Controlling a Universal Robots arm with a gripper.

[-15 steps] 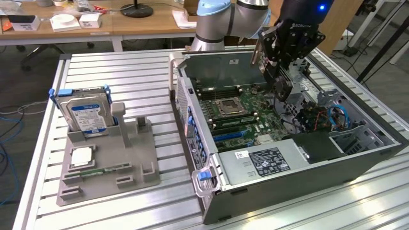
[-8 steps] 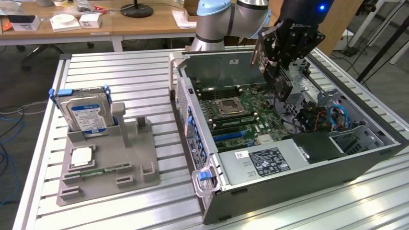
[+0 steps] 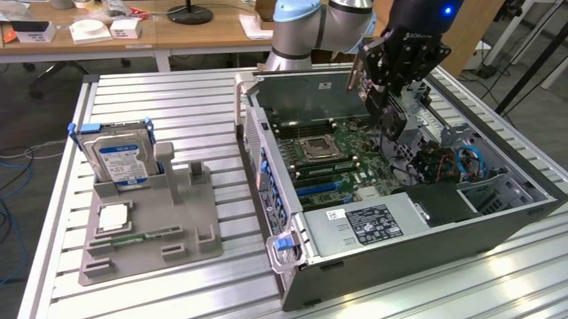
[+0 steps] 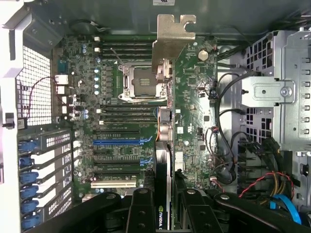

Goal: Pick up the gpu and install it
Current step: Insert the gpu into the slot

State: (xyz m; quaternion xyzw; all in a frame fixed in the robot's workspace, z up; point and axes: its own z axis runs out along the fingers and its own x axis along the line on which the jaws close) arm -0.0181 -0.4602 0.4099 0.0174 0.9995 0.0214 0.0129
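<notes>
gpu (image 4: 170, 53) is hanging edge-on in the gripper (image 4: 163, 213), jaws partly closed and clamping it. Blue slots (image 3: 320, 189) are lying around seven o'clock from the gripper (image 3: 384, 93) in the exterior view. The card's long axis is appearing to run across them.

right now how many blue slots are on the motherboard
2. Both lie between the empty cpu socket and the white slot: a long blue slot nearer the socket, and a shorter blue slot right beside the gpu, which may hide more.
</notes>
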